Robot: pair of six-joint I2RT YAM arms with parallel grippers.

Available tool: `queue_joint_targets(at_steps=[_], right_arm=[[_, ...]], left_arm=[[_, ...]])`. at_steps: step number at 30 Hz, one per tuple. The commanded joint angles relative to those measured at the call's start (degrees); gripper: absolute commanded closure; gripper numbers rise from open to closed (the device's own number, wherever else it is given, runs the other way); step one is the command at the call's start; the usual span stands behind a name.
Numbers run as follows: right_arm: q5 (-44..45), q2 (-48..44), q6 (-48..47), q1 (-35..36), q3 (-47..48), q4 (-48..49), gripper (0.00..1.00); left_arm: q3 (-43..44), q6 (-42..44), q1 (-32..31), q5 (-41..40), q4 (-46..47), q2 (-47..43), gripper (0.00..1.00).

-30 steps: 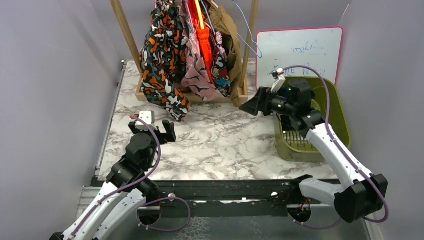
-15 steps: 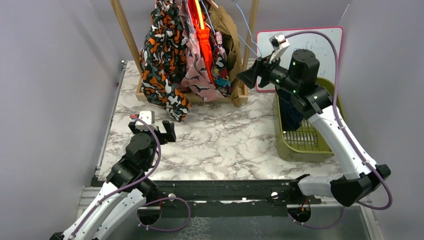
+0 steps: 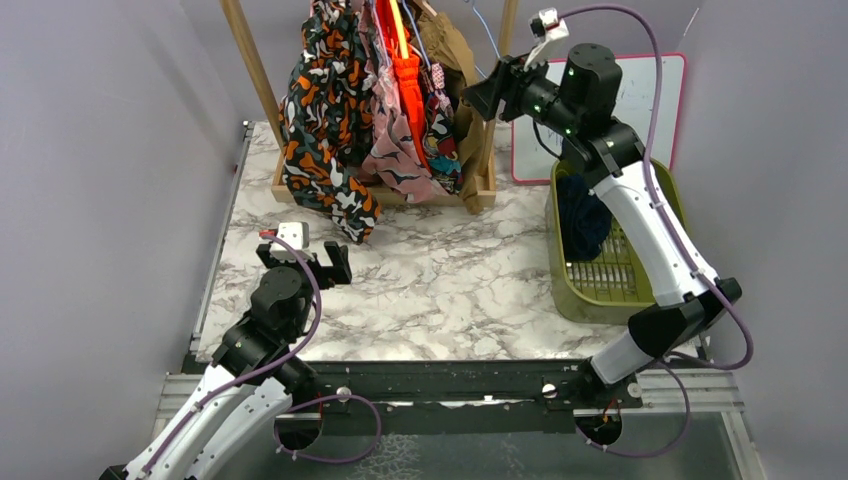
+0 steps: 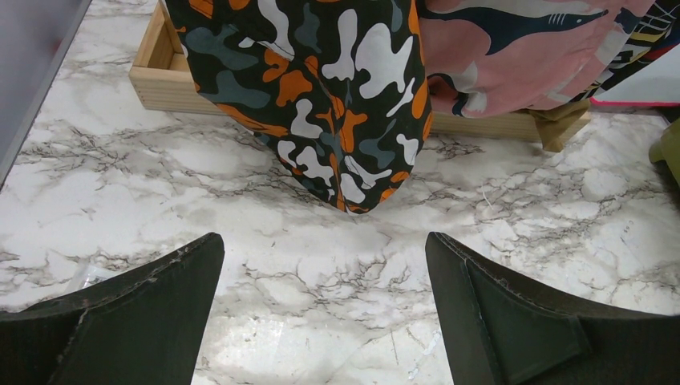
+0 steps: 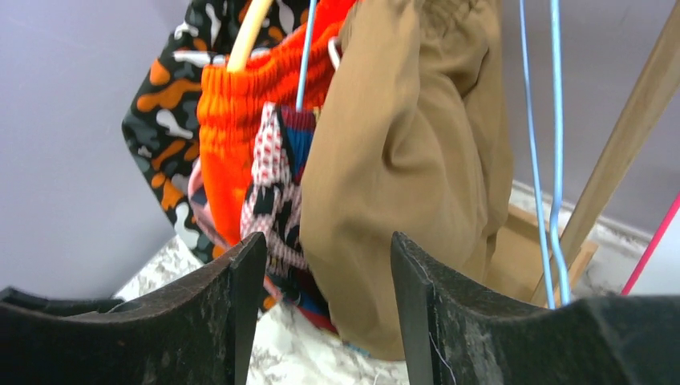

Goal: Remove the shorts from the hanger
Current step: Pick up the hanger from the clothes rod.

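Several shorts hang on a wooden rack at the back: black-orange-white blotch shorts (image 3: pixel 325 130), pink print shorts (image 3: pixel 390 150), bright orange shorts (image 3: pixel 405 60), multicolour print shorts (image 3: pixel 442 125) and tan shorts (image 3: pixel 455 60). Navy shorts (image 3: pixel 582 218) lie in the green basket (image 3: pixel 672 215). My right gripper (image 3: pixel 480 98) is open and empty, raised just right of the tan shorts (image 5: pixel 409 144); the orange shorts (image 5: pixel 240 120) hang behind them. My left gripper (image 3: pixel 305 262) is open and empty low over the table, facing the blotch shorts (image 4: pixel 337 88).
An empty blue wire hanger (image 5: pixel 553 120) hangs right of the tan shorts by the rack's right post (image 3: pixel 497 90). A whiteboard (image 3: pixel 650 110) leans behind the basket. A small white camera mount sits on the left gripper. The rack base (image 4: pixel 160 80) stands on the marble table.
My right arm has risen from the basket and swung left and up to the tan shorts, leaving the navy shorts in the basket. The left arm has not moved.
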Motion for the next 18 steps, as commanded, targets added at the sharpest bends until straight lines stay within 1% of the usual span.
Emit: queue_joint_targets(at_steps=[1,4,6,8,11,18], right_arm=[[4.1,5.9,-1.4,1.0,8.5,-2.1,0.42],[5.7,10.9,-2.8,2.0,15.3,-5.8,0.50],[7.9,12.8,-5.0,3.4,16.8,-5.7,0.51],[12.6,14.2,-7.4,4.4,17.8,-5.4,0.51],[15.3,16.2,-8.2,4.9,20.5,-6.4,0.52],[17.1,18.1,-8.3,5.3,23.1,-8.7,0.67]], left_arm=[[-0.2,0.0,0.3,-0.2,0.7,-0.3,0.01],[-0.2,0.0,0.3,-0.4,0.7,-0.4,0.01],[-0.2,0.0,0.3,-0.4,0.7,-0.5,0.01],[-0.2,0.0,0.3,-0.4,0.7,-0.4,0.01],[-0.4,0.0,0.3,-0.4,0.7,-0.5,0.01],[-0.3,0.0,0.3,-0.3,0.8,-0.4,0.01]])
